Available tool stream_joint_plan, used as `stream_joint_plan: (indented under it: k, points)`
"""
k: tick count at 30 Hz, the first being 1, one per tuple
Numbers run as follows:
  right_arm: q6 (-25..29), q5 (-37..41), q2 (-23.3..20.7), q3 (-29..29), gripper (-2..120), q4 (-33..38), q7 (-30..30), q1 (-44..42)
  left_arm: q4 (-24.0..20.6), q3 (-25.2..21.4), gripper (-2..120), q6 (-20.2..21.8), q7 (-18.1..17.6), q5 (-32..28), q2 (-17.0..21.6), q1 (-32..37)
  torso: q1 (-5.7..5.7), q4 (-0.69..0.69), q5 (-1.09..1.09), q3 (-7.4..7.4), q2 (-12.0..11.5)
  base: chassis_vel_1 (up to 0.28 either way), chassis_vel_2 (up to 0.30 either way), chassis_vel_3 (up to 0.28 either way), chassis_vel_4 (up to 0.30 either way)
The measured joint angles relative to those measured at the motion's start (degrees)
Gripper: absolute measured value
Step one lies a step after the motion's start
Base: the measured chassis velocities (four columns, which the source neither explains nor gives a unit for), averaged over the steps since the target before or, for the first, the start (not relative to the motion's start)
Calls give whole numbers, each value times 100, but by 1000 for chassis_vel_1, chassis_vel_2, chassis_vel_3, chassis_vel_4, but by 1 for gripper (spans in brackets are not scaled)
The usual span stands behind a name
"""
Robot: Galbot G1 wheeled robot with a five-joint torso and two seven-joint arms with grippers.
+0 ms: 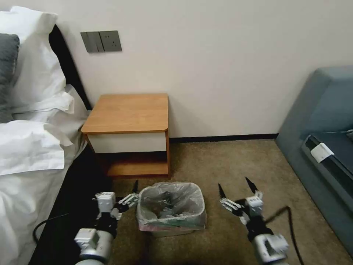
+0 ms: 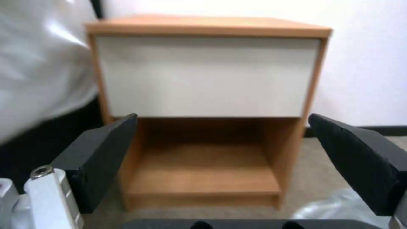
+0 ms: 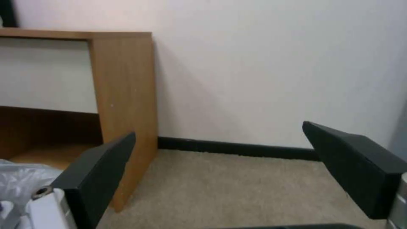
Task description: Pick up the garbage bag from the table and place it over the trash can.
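Note:
The garbage bag lines the trash can on the carpet in front of the table, with its crinkly edge folded over the rim. The table top is bare. My left gripper hovers just left of the can, open and holding nothing. My right gripper sits a little to the can's right, also open and holding nothing. In the left wrist view the left gripper faces the table, with a corner of the bag beside it. The right wrist view shows the right gripper, the table's side and some bag.
A bed with white linen runs along the left, close to my left arm. A blue-grey sofa stands at the right. A black cable loops beside the bed. Open carpet lies between the table and the sofa.

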Motion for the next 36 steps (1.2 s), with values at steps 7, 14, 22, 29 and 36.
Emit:
stream_joint_plan:
  k: [7, 14, 22, 29, 36]
  points:
    - [194, 240, 201, 230, 100, -42, -184, -148, -212, -625, 100, -40, 190, -165, -189, 371, 0, 0, 1, 0, 0, 0, 0, 0, 0]
    - [199, 238, 232, 236, 100, -31, -150, -87, -263, -524, 100, 132, 185, -223, -239, 543, 0, 1, 1, 0, 0, 0, 0, 0, 0]
    - [158, 223, 231, 208, 100, -7, -119, -60, -273, -476, 100, 190, 164, -244, -248, 555, 0, 1, 1, 1, 0, 0, 0, 0, 0]
    - [150, 220, 227, 203, 100, -3, -115, -56, -273, -471, 100, 194, 157, -244, -248, 549, 0, 1, 1, 1, 0, 0, 0, 0, 0]
    - [144, 218, 225, 199, 100, 0, -112, -53, -273, -468, 100, 197, 153, -244, -246, 546, 0, 0, 1, 1, 0, 0, 0, 0, 0]
